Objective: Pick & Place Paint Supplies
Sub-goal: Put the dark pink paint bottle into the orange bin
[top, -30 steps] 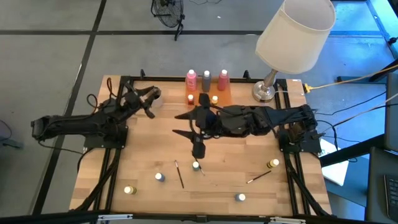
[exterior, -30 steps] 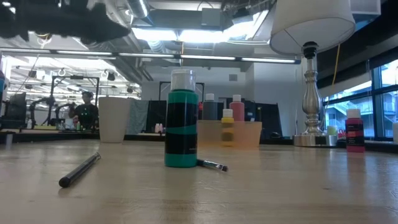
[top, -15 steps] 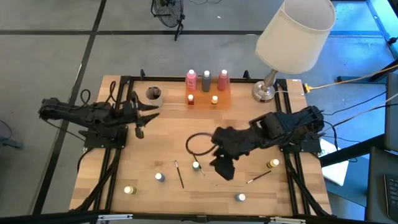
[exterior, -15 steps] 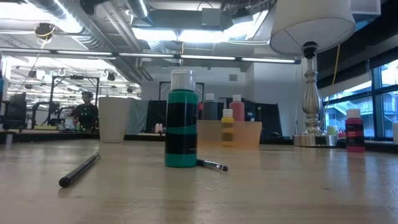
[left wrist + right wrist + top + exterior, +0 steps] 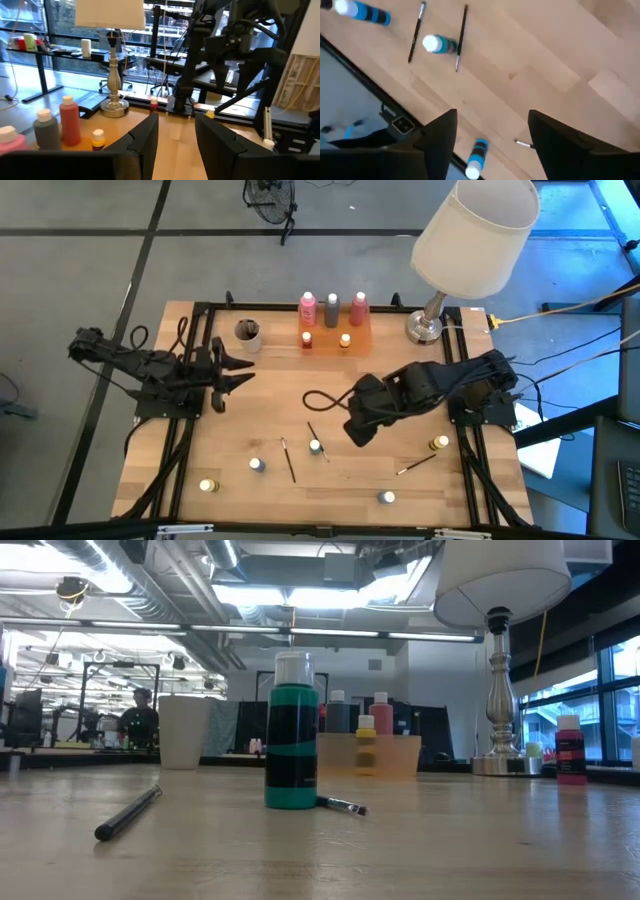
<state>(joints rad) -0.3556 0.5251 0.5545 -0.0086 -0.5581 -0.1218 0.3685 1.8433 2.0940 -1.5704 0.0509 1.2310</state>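
Three white-capped bottles, two pink [image 5: 307, 306] and one grey [image 5: 332, 306], stand on the orange tray [image 5: 335, 338] with two small pots. Loose on the table stand a teal bottle [image 5: 315, 447], two blue bottles [image 5: 257, 465] and yellow-lidded pots [image 5: 208, 485]. Thin dark brushes [image 5: 288, 460] lie flat between them. My right gripper [image 5: 353, 432] hangs open above the table's middle, just right of the teal bottle [image 5: 437, 44]. My left gripper [image 5: 235, 375] is open at the left side, level, pointing right across the table.
A beige cup [image 5: 247, 332] stands left of the tray. A lamp [image 5: 430, 325] stands at the far right corner. A brush [image 5: 418, 464] and a yellow-lidded pot [image 5: 440, 443] sit near the right edge. Bare wood lies between the two grippers.
My right arm has drawn back from in front of the tray toward the table's right, its gripper swinging toward the near edge and then slightly back. My left gripper has pulled away from the cup toward the near edge. No supply has moved.
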